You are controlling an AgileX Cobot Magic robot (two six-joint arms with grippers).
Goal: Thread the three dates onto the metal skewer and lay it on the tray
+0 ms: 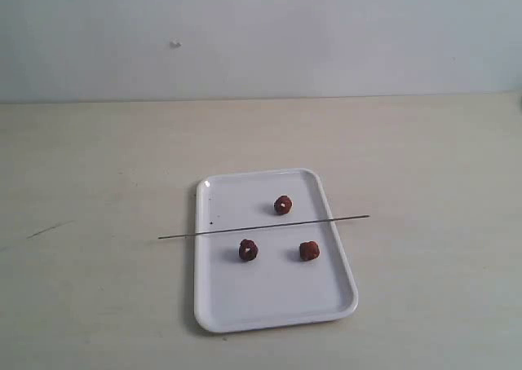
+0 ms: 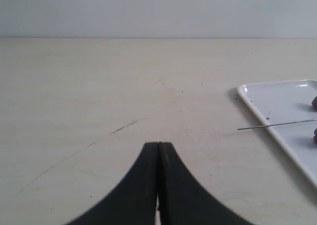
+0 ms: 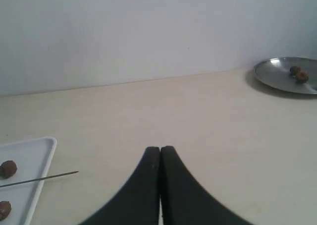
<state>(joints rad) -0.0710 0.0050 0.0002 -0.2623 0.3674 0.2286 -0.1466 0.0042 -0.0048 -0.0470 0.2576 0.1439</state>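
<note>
Left hand (image 2: pixel 158 146): 2 black fingers pressed tip to tip, nothing between them. Right hand (image 3: pixel 160 149): likewise closed, empty.

A pale beige counter (image 1: pixel 424 158) fills the near and middle ground. It is matte and smooth, with faint streaks and scuffs across its surface. On its left side a thin dark scratch (image 1: pixel 49 230) runs slantwise, and the left wrist view shows it trailing into a longer, fainter line. At the far edge the counter meets a plain wall (image 1: pixel 342 36) along a straight, level seam. The wall is off-white with a cool grey-blue cast and carries one small pale speck (image 1: pixel 175 44) left of centre. The light is soft and even, leaving only weak shadows on the counter.
</note>
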